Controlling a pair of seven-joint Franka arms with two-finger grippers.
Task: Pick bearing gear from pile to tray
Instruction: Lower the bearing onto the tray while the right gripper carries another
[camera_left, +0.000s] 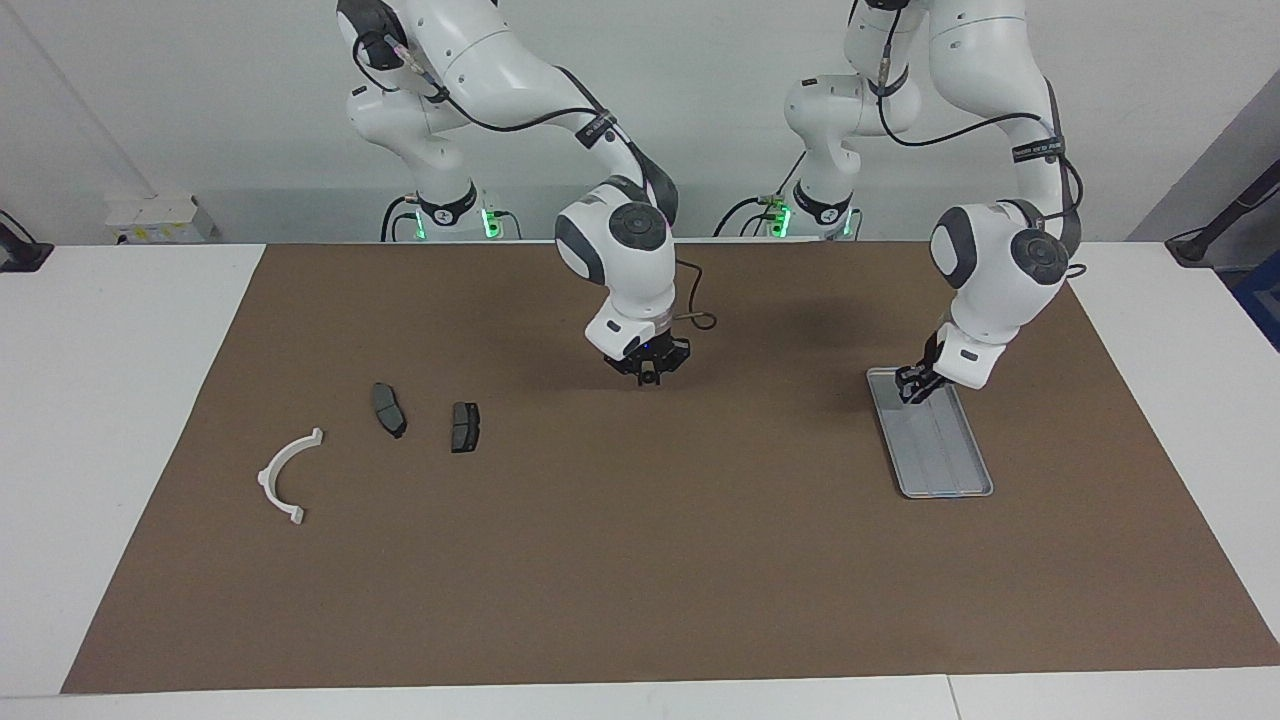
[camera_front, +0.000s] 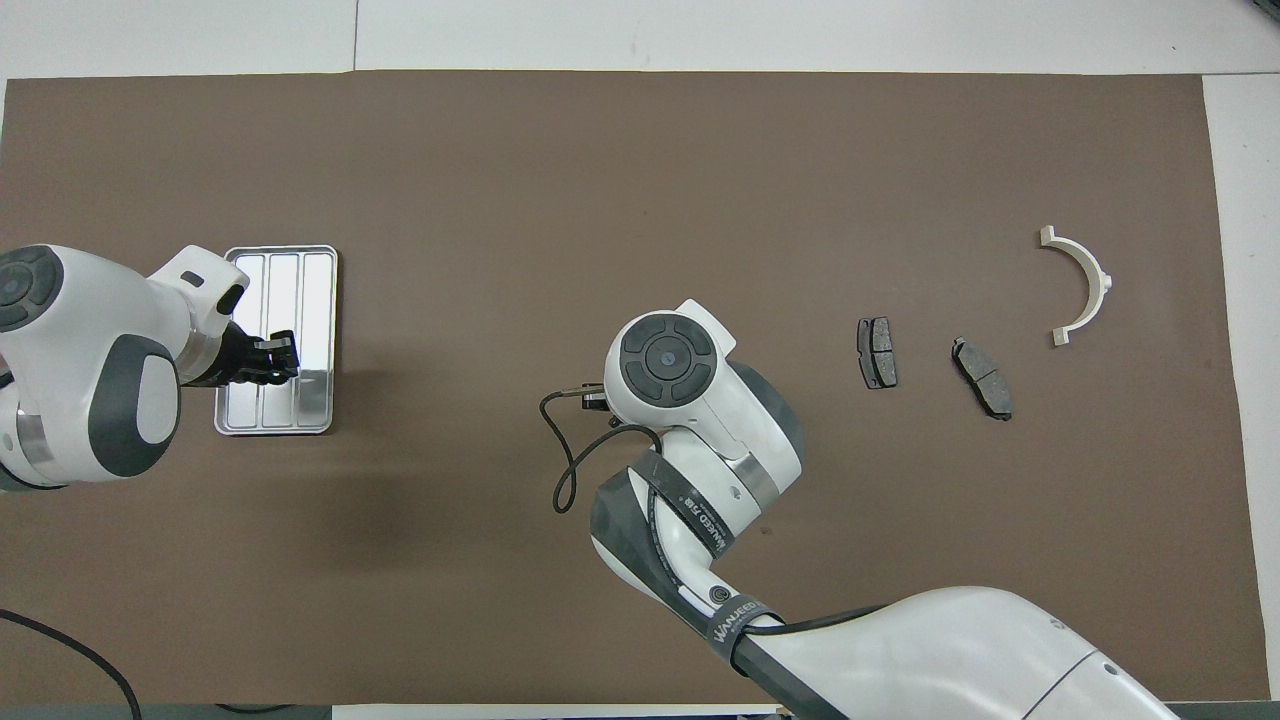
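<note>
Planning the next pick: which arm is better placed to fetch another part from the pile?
Right. The right gripper hangs mid-table toward the plates and bracket; the left gripper is over the tray.

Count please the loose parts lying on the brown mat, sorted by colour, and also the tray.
White curved bracket: 1
Dark grey plates: 2
Silver-grey tray: 1
Total: 4

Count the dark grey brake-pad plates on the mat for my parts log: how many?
2. One brake-pad plate lies nearer the table's middle; the other plate lies between it and the white half-ring bracket. None seems hidden.
</note>
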